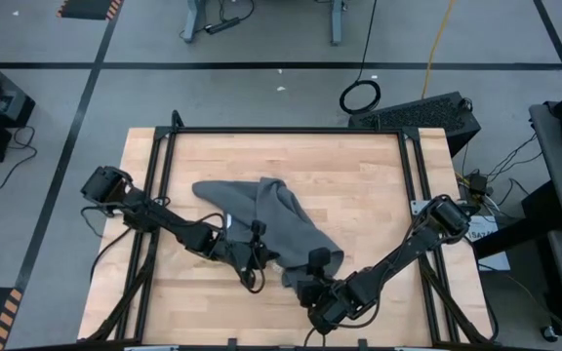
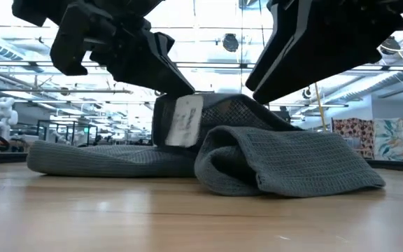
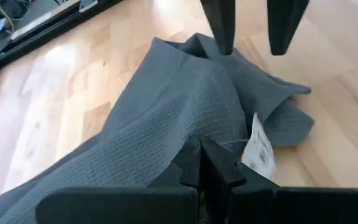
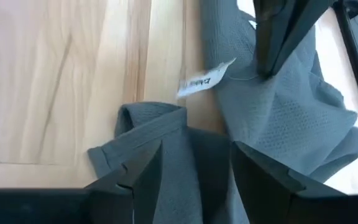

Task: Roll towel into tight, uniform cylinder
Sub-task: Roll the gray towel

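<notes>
Near the middle of the wooden table [image 1: 359, 185], toward its front edge, I see the towel [image 1: 271, 219], a dark grey waffle-weave cloth lying crumpled and folded over itself, not rolled. One flap runs back toward the table's centre; a thicker bunched fold sits nearer the front edge. My left gripper [image 3: 205, 163] has its fingers pinched together on a raised fold of the towel, close by the small white tag [image 3: 259, 148]. My right gripper [image 4: 194, 163] sits at the front end of the cloth, its fingers set moderately apart above the towel, with no fold between them yet.

From table height, the tag [image 2: 182, 120] hangs upright on a lifted edge, and the bunched fold in front hides part of the flat cloth behind. That lift is lost from overhead, where both arms cover the towel's front edge. A black metal frame [image 1: 291, 131] borders the light, grained wood.
</notes>
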Controlling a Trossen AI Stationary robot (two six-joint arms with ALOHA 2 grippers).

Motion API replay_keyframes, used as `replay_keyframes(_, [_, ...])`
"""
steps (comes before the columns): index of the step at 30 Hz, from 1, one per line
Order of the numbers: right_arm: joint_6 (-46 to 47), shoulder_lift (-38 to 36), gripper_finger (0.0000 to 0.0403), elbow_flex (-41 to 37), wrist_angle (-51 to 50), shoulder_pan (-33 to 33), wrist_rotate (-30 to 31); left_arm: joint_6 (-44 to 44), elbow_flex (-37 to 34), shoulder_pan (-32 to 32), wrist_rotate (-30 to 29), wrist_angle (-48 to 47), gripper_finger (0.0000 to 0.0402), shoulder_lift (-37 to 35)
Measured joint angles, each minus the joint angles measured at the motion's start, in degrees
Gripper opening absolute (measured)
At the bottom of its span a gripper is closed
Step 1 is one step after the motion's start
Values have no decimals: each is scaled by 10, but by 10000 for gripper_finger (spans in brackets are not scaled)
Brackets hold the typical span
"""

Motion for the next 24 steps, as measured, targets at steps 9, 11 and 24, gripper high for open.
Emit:
replay_keyframes(9, [-106,0,183,0,32,-10,52,-27,0,8,61,17,6,0])
replay_keyframes(11, [-115,0,183,0,32,-16,30,-34,0,9,61,19,6,-1])
replay_keyframes(24, [-133,36,105,0,30,-43,58,-60,0,26,87,21,6,-1])
